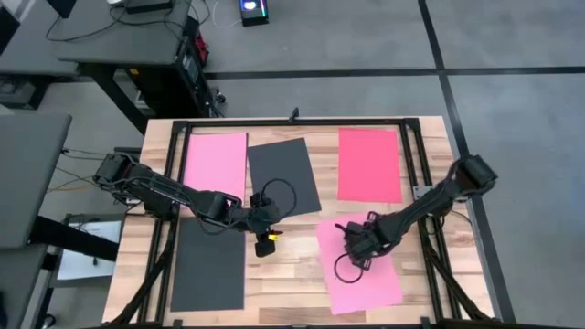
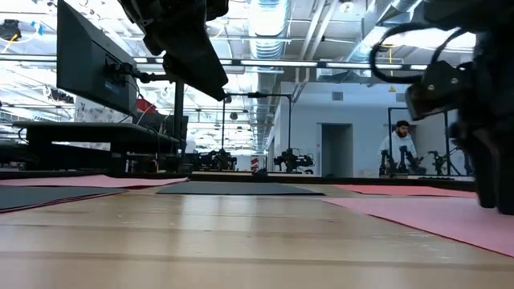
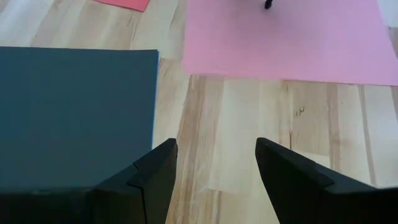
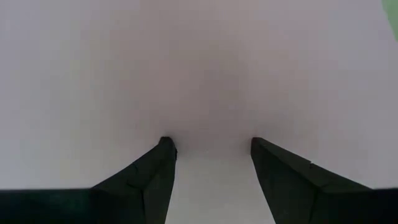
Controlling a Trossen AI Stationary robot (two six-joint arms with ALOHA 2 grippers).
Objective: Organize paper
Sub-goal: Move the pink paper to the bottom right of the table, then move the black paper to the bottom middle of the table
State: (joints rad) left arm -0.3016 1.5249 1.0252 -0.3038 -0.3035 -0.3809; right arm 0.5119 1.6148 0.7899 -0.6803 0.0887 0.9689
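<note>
Paper: five sheets lay scattered about the table point(image 1: 292, 283), the near dark one with another under it; right gripper point(image 4: 210, 146) open, pressed on near pink sheet point(image 1: 361, 265); left gripper point(image 3: 214, 149) open beside it

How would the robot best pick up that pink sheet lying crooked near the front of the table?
Probably by an edge or corner. The tilted pink sheet lies flat on the wooden table, so there is nothing to close around at its middle. The right tool is already above its upper part, fingers open; coming straight down near the sheet's upper corner, nearest that tool, and pinching it up looks simplest.
</note>
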